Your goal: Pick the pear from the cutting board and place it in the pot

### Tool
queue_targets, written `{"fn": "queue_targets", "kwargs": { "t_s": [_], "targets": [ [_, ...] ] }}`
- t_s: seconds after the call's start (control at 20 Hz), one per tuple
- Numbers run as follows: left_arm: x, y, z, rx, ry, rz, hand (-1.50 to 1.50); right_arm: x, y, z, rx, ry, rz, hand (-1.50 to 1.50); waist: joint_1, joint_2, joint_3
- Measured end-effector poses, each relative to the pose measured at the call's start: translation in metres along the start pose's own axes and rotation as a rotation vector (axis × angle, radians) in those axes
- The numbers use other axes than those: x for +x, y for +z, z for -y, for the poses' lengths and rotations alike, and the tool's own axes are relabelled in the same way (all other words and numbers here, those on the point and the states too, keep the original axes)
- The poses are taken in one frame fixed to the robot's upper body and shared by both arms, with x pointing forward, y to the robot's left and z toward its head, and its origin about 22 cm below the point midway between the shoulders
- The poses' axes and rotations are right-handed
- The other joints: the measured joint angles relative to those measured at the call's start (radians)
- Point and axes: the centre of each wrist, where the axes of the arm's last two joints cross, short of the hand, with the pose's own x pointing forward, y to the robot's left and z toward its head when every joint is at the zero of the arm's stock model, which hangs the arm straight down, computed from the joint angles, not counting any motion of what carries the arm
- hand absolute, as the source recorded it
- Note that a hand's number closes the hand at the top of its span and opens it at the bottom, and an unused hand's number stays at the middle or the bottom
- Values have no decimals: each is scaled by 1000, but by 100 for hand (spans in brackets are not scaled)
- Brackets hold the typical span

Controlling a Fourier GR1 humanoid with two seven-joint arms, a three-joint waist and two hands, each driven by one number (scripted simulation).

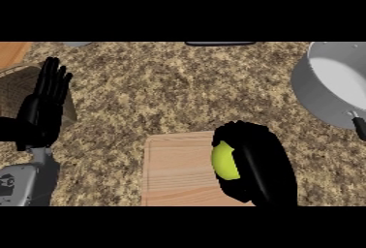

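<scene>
A yellow-green pear [224, 161] shows at the right end of the wooden cutting board [175, 169], low in the head view. My right hand [259, 164] curls round the pear from its right side and covers most of it. The grey pot [325, 87] stands at the right edge, further back, with its dark handle [359, 127] pointing toward me. My left hand [44, 101] rests open at the left edge, fingers up, far from the board.
A brown woven basket [18, 89] sits behind my left hand at the left edge. A dark flat object [220, 43] lies at the counter's far edge. Speckled granite counter [178, 87] stretches between the board and the pot.
</scene>
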Motion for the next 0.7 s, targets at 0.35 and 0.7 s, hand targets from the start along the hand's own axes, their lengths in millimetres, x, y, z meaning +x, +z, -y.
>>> {"fn": "queue_targets", "kwargs": {
  "t_s": [0.35,0.7],
  "targets": [
    [-4,-1,6,-8,8,-2,0,-42,14,72,-264,18,-149,150,11,7,0],
    [1,-7,4,-17,9,5,0,-120,9,116,-311,59,-281,150,22,10,1]
  ]
}}
